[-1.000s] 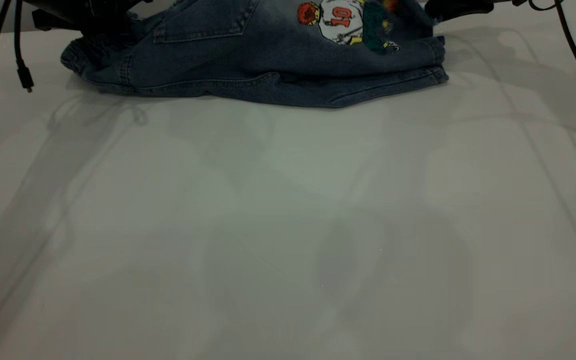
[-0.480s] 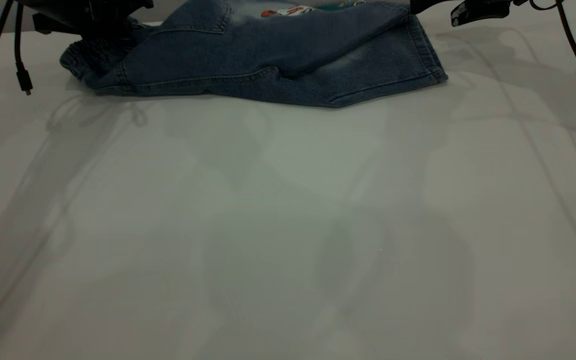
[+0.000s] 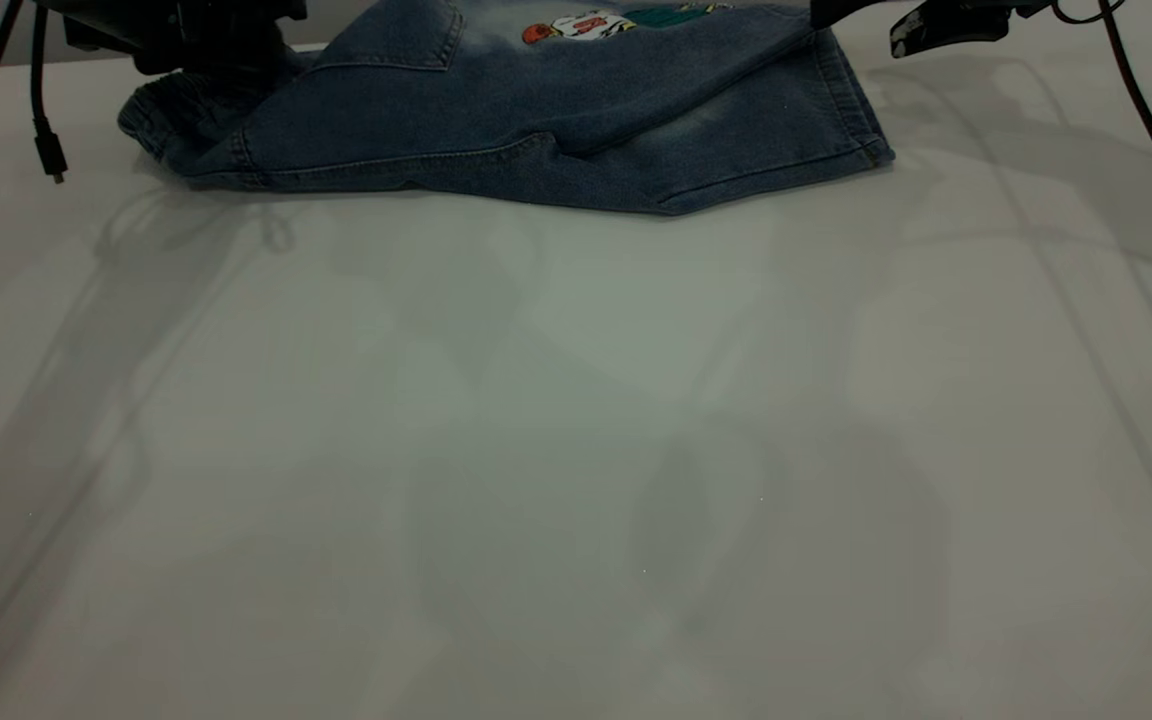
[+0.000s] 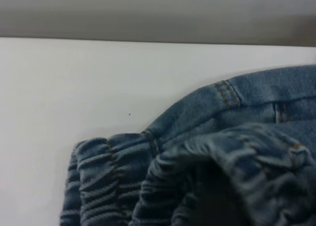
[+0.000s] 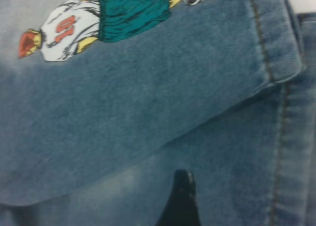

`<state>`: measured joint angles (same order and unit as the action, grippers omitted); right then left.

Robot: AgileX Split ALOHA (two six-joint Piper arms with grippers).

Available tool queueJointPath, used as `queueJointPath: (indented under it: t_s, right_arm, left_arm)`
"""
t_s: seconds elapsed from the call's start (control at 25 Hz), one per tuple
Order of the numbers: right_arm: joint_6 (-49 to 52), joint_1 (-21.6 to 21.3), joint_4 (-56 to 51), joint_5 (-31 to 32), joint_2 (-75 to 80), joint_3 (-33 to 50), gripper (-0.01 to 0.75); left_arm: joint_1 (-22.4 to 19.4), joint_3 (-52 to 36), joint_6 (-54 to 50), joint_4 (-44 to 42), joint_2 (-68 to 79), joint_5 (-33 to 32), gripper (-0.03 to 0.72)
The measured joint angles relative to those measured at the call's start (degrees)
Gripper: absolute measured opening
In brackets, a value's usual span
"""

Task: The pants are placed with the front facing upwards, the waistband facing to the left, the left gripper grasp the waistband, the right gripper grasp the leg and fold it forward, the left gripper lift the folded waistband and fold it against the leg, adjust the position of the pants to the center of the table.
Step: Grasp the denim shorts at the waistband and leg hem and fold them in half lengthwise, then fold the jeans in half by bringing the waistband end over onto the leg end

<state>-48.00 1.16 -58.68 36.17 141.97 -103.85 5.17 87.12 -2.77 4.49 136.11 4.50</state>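
At the far edge of the table, the pants lie folded lengthwise, one leg over the other, with a printed cartoon figure showing on top. The left gripper sits on the bunched waistband, its finger opening hidden from sight; the right gripper hangs parted just above the leg cuffs, holding nothing. Bare tabletop stretches broadly nearer than the pants.
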Motion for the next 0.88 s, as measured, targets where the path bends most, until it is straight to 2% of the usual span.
queueJointPath:
  t_s: [0.12, 0.2, 0.36, 0.6, 0.88]
  right_arm:
    - [0.0, 0.0, -0.2, 2.1, -0.4, 0.0, 0.557]
    - [0.0, 0.0, -0.2, 3.3, -1.1, 0.0, 0.557]
    - [0.0, 0.0, -0.1, 4.1, -2.7, 0.0, 0.557]
    - [0.0, 2.0, 0.6, 5.2, -3.2, 0.0, 0.557]
    - [2.4, 5.8, 5.1, 5.5, -3.3, -0.5, 0.557]
  left_arm:
    - [0.0, 0.0, 0.0, 0.0, -0.1, 0.3, 0.585]
    - [0.0, -0.1, 0.0, 0.0, -0.8, -0.2, 0.606]
    - [0.0, -0.1, -0.1, 0.1, -3.8, -2.6, 0.607]
    - [-0.1, -0.1, -0.4, 0.1, -9.7, -10.4, 0.592]
    - [-5.1, 0.0, -0.7, 0.1, -12.4, -24.9, 0.593]
